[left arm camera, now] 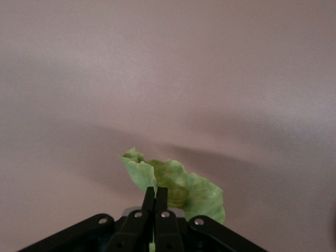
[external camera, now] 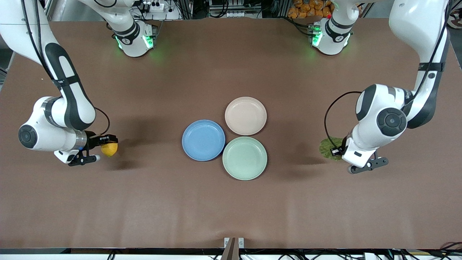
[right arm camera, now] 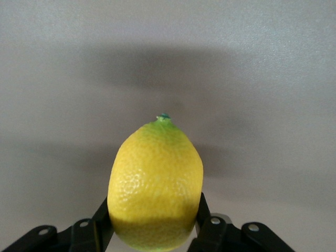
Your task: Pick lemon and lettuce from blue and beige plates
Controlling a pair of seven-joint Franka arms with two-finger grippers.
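Right hand (external camera: 104,148) clamps lemon (external camera: 109,149) above table (external camera: 231,202) at right arm's end; left hand (left arm camera: 155,195) pinches lettuce (external camera: 328,147) at left arm's end; blue plate (external camera: 203,140), beige plate (external camera: 245,116) bare

You see the lemon (right arm camera: 156,184) is bright yellow, with a green tip and a dimpled skin. The lettuce leaf (left arm camera: 178,185) is light green and wrinkled. Beside the blue plate (external camera: 203,140) stand the beige plate (external camera: 245,116) and the mint-green plate (external camera: 244,158), all on the brown table (external camera: 231,202).
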